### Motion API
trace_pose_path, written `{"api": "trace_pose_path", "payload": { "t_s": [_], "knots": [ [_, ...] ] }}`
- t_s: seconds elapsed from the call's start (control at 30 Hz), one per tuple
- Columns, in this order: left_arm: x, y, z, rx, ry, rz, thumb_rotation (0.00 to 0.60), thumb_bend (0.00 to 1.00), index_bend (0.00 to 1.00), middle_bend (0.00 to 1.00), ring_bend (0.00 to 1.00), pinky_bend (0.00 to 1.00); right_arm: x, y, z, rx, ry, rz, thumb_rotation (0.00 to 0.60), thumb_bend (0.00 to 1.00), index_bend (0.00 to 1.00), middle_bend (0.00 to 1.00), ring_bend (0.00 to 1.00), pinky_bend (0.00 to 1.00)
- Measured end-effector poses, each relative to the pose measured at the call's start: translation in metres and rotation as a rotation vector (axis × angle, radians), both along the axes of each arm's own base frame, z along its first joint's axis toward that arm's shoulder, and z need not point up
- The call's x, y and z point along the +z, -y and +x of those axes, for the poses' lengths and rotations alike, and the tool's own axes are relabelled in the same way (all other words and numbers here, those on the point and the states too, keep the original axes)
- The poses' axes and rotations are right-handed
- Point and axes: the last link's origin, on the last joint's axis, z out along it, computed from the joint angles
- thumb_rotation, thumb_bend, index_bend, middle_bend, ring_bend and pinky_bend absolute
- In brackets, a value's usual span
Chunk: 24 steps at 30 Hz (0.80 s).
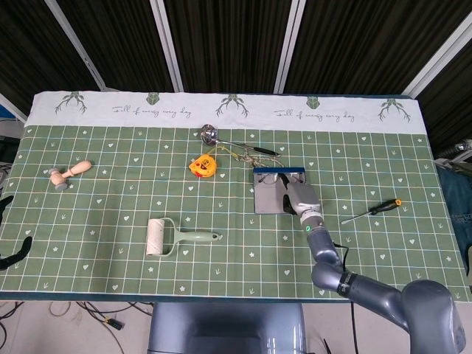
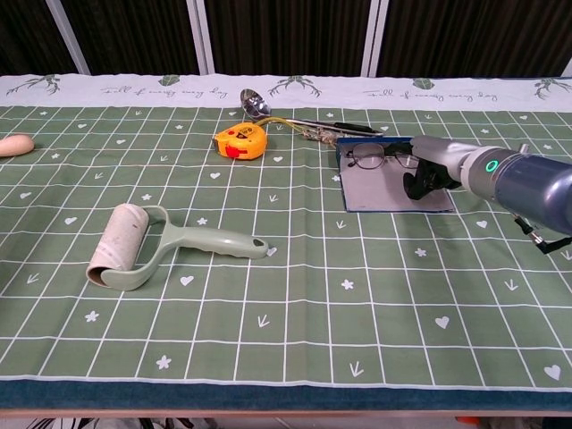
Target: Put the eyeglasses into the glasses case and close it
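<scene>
The glasses case (image 1: 265,200) (image 2: 382,190) lies open right of the table's centre, its grey inside up and a blue rim along the far edge. The thin-framed eyeglasses (image 1: 270,178) (image 2: 370,158) lie across its far part, lenses to the left. My right hand (image 1: 299,195) (image 2: 431,169) reaches in from the right over the case's right side. Its fingers curl at the right end of the eyeglasses and seem to pinch them. My left hand appears at the far left edge of the head view.
A yellow tape measure (image 1: 203,165) (image 2: 239,140) lies left of the case, a metal ladle (image 1: 209,133) (image 2: 251,100) beyond it to the left. A green lint roller (image 1: 160,237) (image 2: 127,247) lies front left, a wooden mallet (image 1: 68,174) far left, a screwdriver (image 1: 373,210) to the right.
</scene>
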Motion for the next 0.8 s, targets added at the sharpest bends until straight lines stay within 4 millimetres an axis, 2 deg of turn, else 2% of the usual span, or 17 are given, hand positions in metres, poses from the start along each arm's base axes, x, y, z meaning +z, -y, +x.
{"api": "trace_pose_path", "payload": {
  "t_s": [0.23,0.3,0.37,0.4,0.43,0.47,0.5,0.6,0.7,0.8],
  "knots": [
    [0.0,0.0,0.0,0.002,-0.003,-0.001,0.6,0.31,0.12,0.0,0.0,0.0,0.004,-0.002,0.004,0.025,-0.007,-0.005,0.6,0.84,0.0,0.98,1.0,1.0],
    [0.0,0.0,0.0,0.002,-0.004,-0.001,0.6,0.31,0.12,0.0,0.0,0.0,0.005,-0.003,0.004,0.027,-0.01,-0.004,0.6,0.81,0.0,0.96,1.0,1.0],
    [0.0,0.0,-0.001,0.005,-0.004,-0.002,0.6,0.31,0.12,0.0,0.0,0.0,0.007,-0.004,0.003,0.029,-0.012,-0.005,0.6,0.71,0.0,0.92,0.96,1.0],
    [0.0,0.001,-0.001,0.006,-0.004,-0.002,0.6,0.31,0.12,0.0,0.0,0.0,0.008,-0.005,0.003,0.031,-0.013,-0.006,0.6,0.6,0.01,0.85,0.9,0.98],
    [0.0,0.001,-0.001,0.007,-0.004,-0.002,0.6,0.31,0.12,0.0,0.0,0.0,0.01,-0.007,0.003,0.034,-0.013,-0.007,0.6,0.49,0.03,0.75,0.81,0.93],
    [0.0,0.0,-0.001,0.008,-0.004,-0.002,0.6,0.31,0.12,0.0,0.0,0.0,0.011,-0.008,0.003,0.038,-0.013,-0.008,0.6,0.43,0.04,0.67,0.75,0.87],
    [0.0,0.0,-0.001,0.008,-0.005,-0.002,0.6,0.31,0.12,0.0,0.0,0.0,0.013,-0.01,0.003,0.042,-0.012,-0.009,0.6,0.34,0.06,0.57,0.66,0.77],
    [-0.001,0.0,-0.001,0.011,-0.01,-0.005,0.6,0.31,0.12,0.0,0.0,0.0,0.018,-0.018,0.002,0.075,-0.02,-0.013,0.6,0.2,0.1,0.45,0.52,0.62],
    [-0.001,0.0,-0.001,0.012,-0.011,-0.007,0.6,0.31,0.12,0.0,0.0,0.0,0.025,-0.027,0.0,0.132,-0.049,-0.04,0.6,0.14,0.13,0.42,0.49,0.59],
    [-0.001,0.001,-0.001,0.012,-0.011,-0.006,0.6,0.31,0.13,0.0,0.0,0.0,0.031,-0.037,-0.003,0.2,-0.081,-0.091,0.6,0.13,0.14,0.41,0.48,0.59]
  ]
}}
